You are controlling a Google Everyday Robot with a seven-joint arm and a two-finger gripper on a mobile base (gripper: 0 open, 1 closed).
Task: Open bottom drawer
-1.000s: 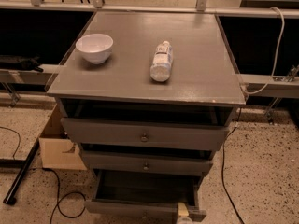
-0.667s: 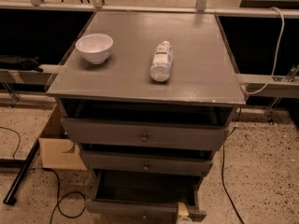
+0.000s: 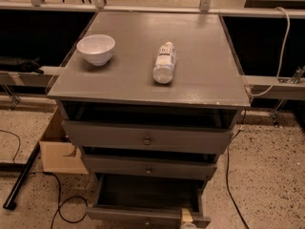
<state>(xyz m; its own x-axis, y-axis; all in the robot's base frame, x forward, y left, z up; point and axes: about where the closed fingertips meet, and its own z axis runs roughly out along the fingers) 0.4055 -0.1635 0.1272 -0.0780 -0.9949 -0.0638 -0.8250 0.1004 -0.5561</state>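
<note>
Only a small pale part of the end effector (image 3: 187, 217) showed, at the very near edge of the view. It sat at the front panel of the bottom drawer (image 3: 143, 194), a little right of that panel's centre. Too little of it was in sight to tell how wide it stood or whether it had hold of the knob or the panel.

The bottom drawer was the lowest of the three in the grey table (image 3: 205, 87). It stood pulled well out toward the near side, with its plain grey inside open to view and nothing lying in it. Its front was cut off by the near edge of the view, where its knob just showed.

Above it, the middle drawer (image 3: 119, 166) and the top drawer (image 3: 105, 135) each stood slightly out, with a dark gap over each front. On the table top, a white bowl (image 3: 96, 48) stood at the far left. A plastic bottle (image 3: 165, 62) lay on its side near the middle, well apart from the bowl. A cardboard box (image 3: 57, 154) sat on the floor to the left of the table.

By my judgement the opening was largely done, since the drawer looked far enough out to count as open. What was left was at most a little more pull, and then drawing the end effector clear of the drawer.
</note>
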